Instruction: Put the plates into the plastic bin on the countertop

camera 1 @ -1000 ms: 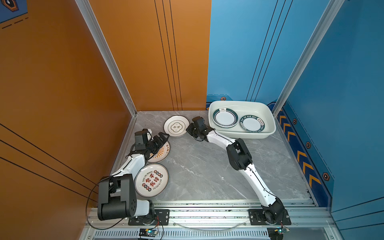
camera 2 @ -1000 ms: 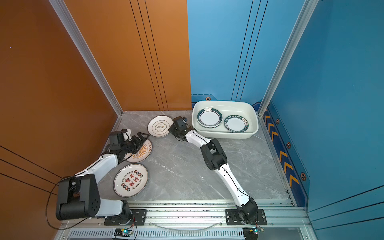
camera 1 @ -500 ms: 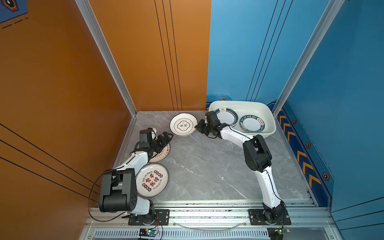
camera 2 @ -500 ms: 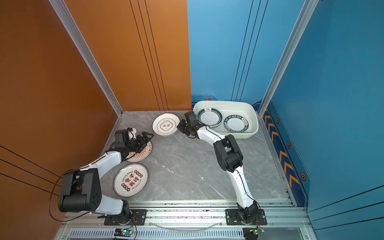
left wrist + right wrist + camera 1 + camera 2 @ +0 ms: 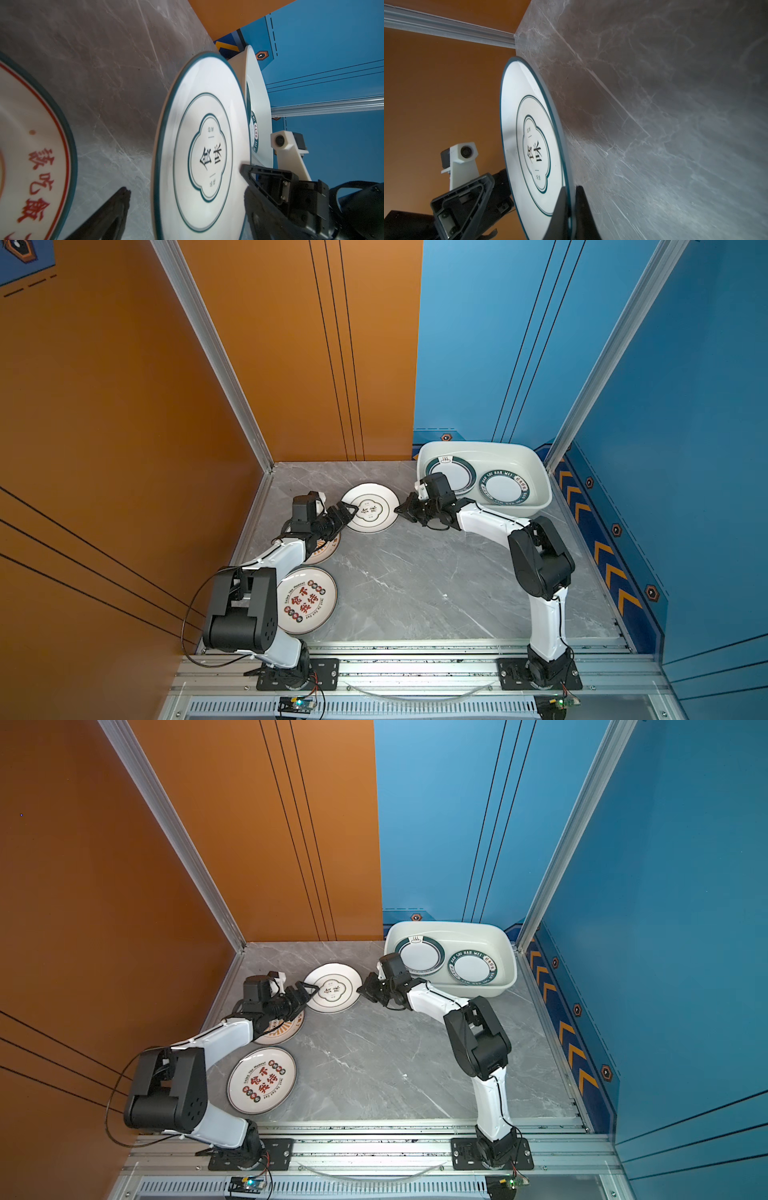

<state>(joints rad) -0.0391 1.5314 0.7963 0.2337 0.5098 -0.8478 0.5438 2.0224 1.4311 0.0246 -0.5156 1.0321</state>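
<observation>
A white plate with a quatrefoil mark (image 5: 370, 508) (image 5: 332, 988) (image 5: 199, 145) (image 5: 529, 135) hangs just above the countertop (image 5: 415, 580). My right gripper (image 5: 400, 510) (image 5: 363, 990) (image 5: 572, 205) is shut on its rim on the bin side. My left gripper (image 5: 348, 512) (image 5: 309, 992) (image 5: 187, 191) is open at the opposite rim, one finger above and one below. The plastic bin (image 5: 478, 445) (image 5: 449, 924) at the back right holds two green-rimmed plates (image 5: 451, 475) (image 5: 504, 487). A sunburst plate (image 5: 326, 549) lies under my left arm. A plate with red characters (image 5: 307, 599) lies nearer the front.
An orange wall closes the left side and the back left. Blue walls close the right side and the back right, close behind the bin. Aluminium rails (image 5: 415, 649) edge the front, where both arm bases are bolted.
My right gripper has carried the quatrefoil plate a little rightward and forward. My left gripper left the sunburst plate, reached the quatrefoil plate's rim, and its jaws have narrowed slightly.
</observation>
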